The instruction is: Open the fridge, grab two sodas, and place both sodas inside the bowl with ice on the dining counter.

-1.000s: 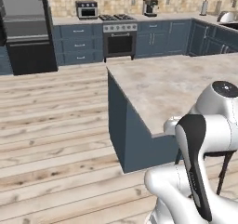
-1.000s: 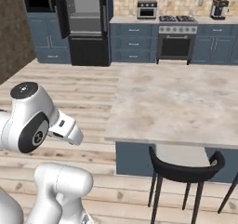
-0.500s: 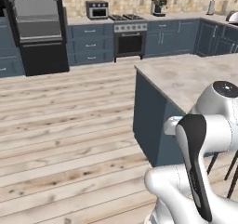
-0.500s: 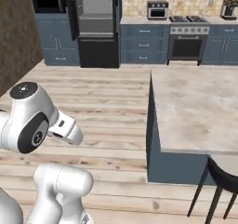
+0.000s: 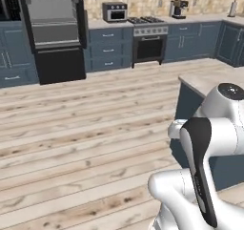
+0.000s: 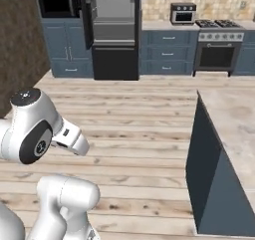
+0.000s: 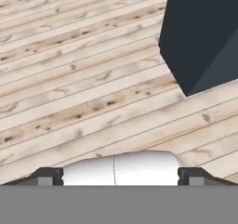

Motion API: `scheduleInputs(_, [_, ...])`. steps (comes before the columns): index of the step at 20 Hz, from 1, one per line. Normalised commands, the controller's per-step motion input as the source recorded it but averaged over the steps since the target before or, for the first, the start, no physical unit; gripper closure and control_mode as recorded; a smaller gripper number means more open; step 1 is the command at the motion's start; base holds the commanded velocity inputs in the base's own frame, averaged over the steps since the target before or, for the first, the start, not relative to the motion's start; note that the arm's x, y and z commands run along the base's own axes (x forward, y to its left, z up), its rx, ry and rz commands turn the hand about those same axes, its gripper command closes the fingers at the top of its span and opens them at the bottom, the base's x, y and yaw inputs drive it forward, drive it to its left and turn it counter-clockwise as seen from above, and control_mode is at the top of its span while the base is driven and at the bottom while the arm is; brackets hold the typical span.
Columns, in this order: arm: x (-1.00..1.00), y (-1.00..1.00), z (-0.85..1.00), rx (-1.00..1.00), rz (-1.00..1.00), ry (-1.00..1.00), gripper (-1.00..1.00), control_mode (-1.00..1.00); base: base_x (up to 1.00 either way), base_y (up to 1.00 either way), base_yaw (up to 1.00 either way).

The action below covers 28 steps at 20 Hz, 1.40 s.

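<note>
The fridge (image 5: 55, 31) is standing open against the far wall, grey shelves showing; what is sitting on them is too small to tell. The dining counter (image 6: 234, 119) is lying right. The hand view is showing the gripper (image 7: 120, 174) spread wide, empty, over plank floor (image 7: 69, 79).

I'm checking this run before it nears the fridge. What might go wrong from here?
The dining counter has its corner close beside the base, so driving or turning could clip it. The fridge stands far across the floor, already open; a skewed approach might catch a door. The pincer is open and high, facing the floor.
</note>
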Motion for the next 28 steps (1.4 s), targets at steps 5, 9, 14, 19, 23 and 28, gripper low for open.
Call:
scheduleInputs(5, [0.0,0.0,0.0,0.0,0.0,0.0,-1.0,1.0,1.0,0.99,-0.01])
scheduleInputs(9, [0.0,0.0,0.0,0.0,0.0,0.0,-1.0,1.0,1.0,0.79,0.0])
scheduleInputs(14, [0.0,0.0,0.0,0.0,0.0,0.0,-1.0,1.0,1.0,0.42,0.06])
scheduleInputs(19, [0.0,0.0,0.0,0.0,0.0,0.0,-1.0,1.0,1.0,0.19,0.14])
scheduleInputs(23, [0.0,0.0,0.0,0.0,0.0,0.0,-1.0,1.0,1.0,0.07,0.18])
scheduleInputs(28, [0.0,0.0,0.0,0.0,0.0,0.0,-1.0,1.0,1.0,0.01,0.19])
